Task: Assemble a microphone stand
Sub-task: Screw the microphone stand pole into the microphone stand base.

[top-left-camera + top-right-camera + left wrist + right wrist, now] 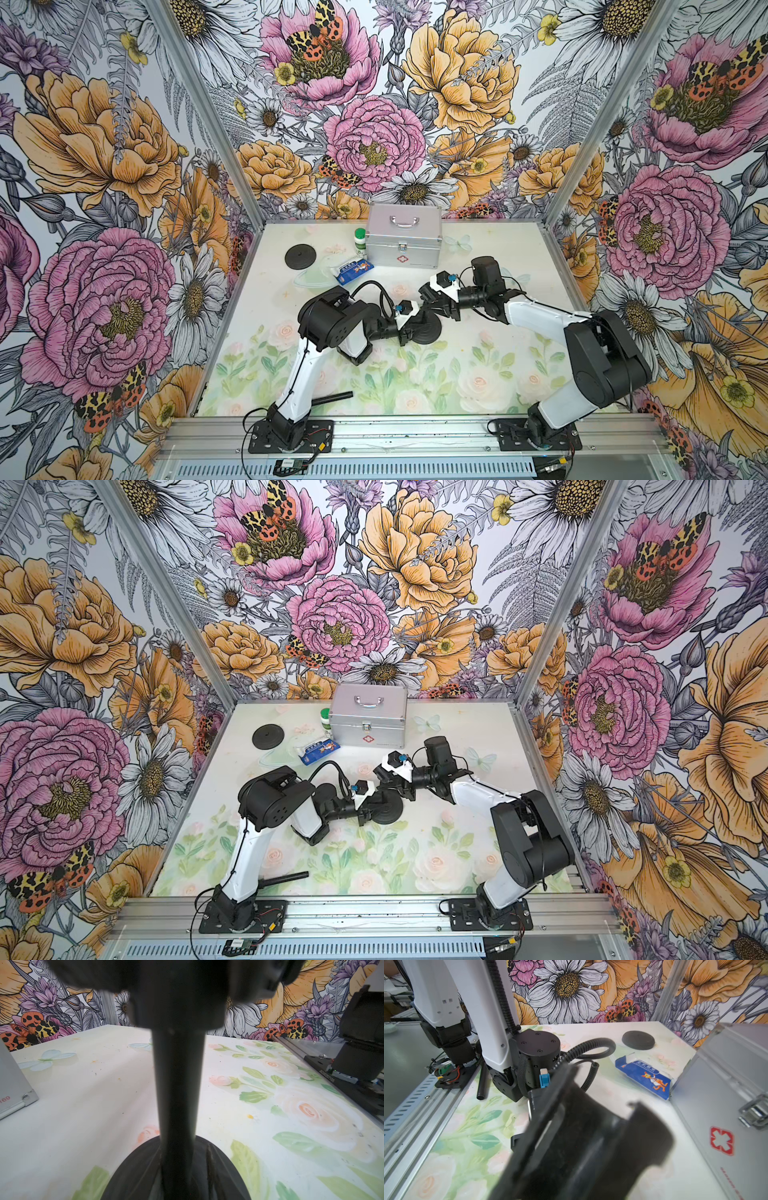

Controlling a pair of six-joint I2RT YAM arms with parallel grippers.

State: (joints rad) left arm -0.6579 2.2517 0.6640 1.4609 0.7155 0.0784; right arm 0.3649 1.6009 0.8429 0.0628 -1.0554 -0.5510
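A round black base [431,332] [390,811] lies mid-table with a black pole [178,1084] standing up from it. My left gripper [408,333] [366,811] reaches in level from the left and is part open around the pole just above the base [128,1174]. My right gripper [429,300] [384,777] comes from the right and sits over the pole's top. In the right wrist view a blurred black part [583,1138] fills the jaw area, so its jaws are hidden. In the left wrist view a dark blurred mass covers the pole's upper end.
A second black disc [300,256] [638,1040] lies at the back left. A loose black tube [332,397] [482,1084] rests by the left arm's foot. At the back stand a silver case [403,241], a green-capped bottle [360,240] and a blue packet [353,270].
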